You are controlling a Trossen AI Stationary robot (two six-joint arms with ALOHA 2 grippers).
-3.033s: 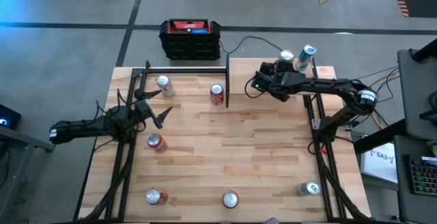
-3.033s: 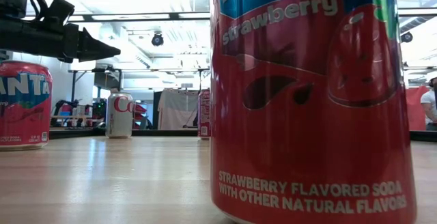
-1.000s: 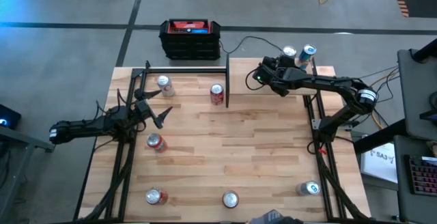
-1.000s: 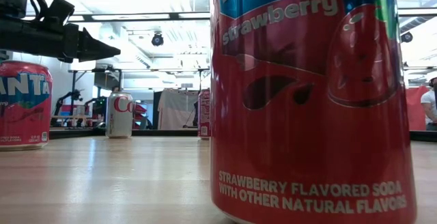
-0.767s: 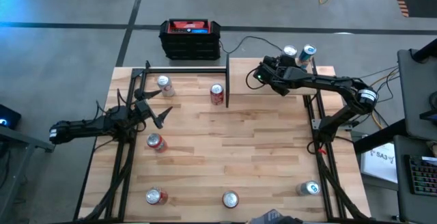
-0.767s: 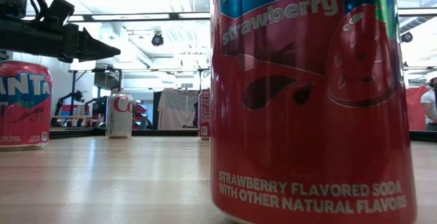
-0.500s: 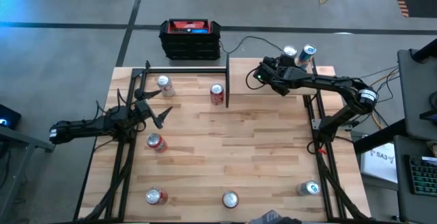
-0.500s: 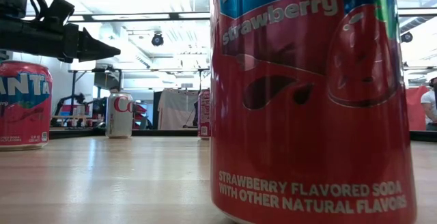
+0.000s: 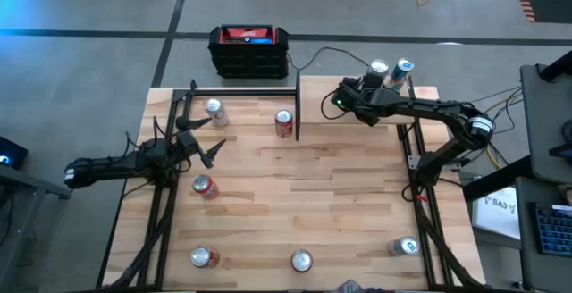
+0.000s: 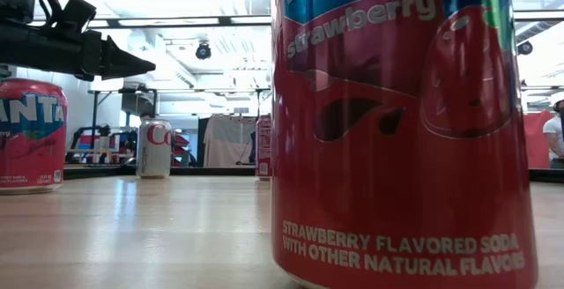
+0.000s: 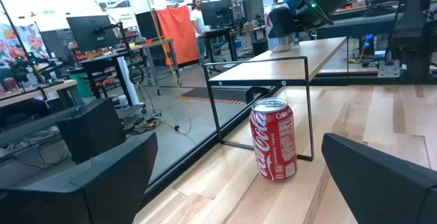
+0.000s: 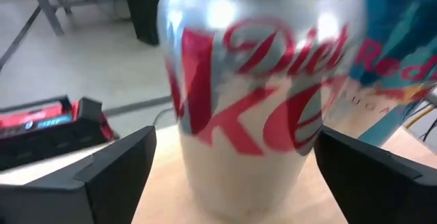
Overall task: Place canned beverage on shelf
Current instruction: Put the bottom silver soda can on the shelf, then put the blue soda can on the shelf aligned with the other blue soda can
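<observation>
Low view: a strawberry soda can [image 10: 401, 130] stands hard against the lens and fills the right half; it is the can at the tabletop's near edge [image 9: 301, 261]. Two more cans share that near edge, one toward the left corner [image 9: 204, 257] and one toward the right [image 9: 405, 246].

Mid-table, left side: left arm lies low and nearly level, reaching in from the left edge toward centre. Left gripper [image 9: 204, 146] fingers spread wide, holding nothing. A red can [image 9: 205, 186] stands just near-side of it. Its wrist view looks between the spread fingers [image 11: 82, 190] at an upright Coca-Cola can [image 11: 274, 138], well apart from them, standing on the tabletop [image 9: 340, 195] beside a thin black post.

Far side: right arm stretches from the right edge across to the far right corner, forearm level, wrist turned toward the back. Right gripper [image 9: 368, 83] sits at the raised shelf [image 11: 273, 67], fingers parted on either side of a silver Diet Coke can [image 12: 246, 101]; the fingers [image 12: 116, 173] show a gap from the can's wall, so no clamp is visible. That can [image 9: 378, 69] stands upright on the shelf top, with a blue-and-silver can [image 9: 402, 71] just beside it.

A silver-topped can [image 9: 214, 110] and a red can [image 9: 284, 122] stand on the tabletop at the far left.

Beyond the table, on the floor: black-and-red box [image 9: 249, 48].
</observation>
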